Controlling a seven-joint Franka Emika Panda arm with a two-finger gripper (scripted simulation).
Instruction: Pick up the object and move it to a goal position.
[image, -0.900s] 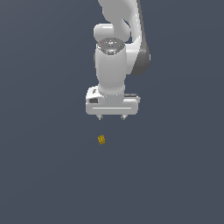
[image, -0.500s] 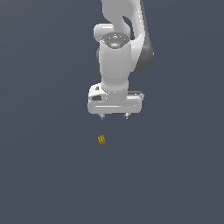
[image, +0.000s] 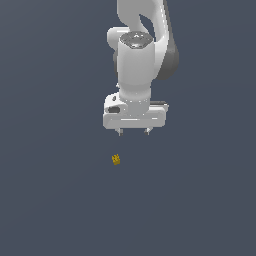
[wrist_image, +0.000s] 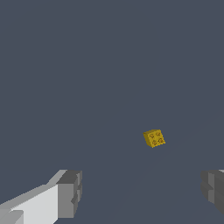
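Mustard-yellow block, tiny and roughly cube-shaped with darker marks on its faces, lies alone on the dark counter, and it has not moved over the last second. What has changed is the arm: across the earlier exterior views the white wrist has rotated a little and the hand has shifted slightly, while its height over the counter has increased a little. I read that as the arm lining up for the approach; the descent has not begun and the pick is not yet under way.

Relative to the block, the fingers hang above it and slightly toward the exterior view's right, well clear of it, with nothing touching. In the wrist view the two fingers stand wide apart, the gap many times the width of the block, and nothing is held between them. There the block does not sit midway between the pads, so a small sideways correction seems needed before lowering. No goal marker is visible in either view, so I cannot tell where the block must end up.
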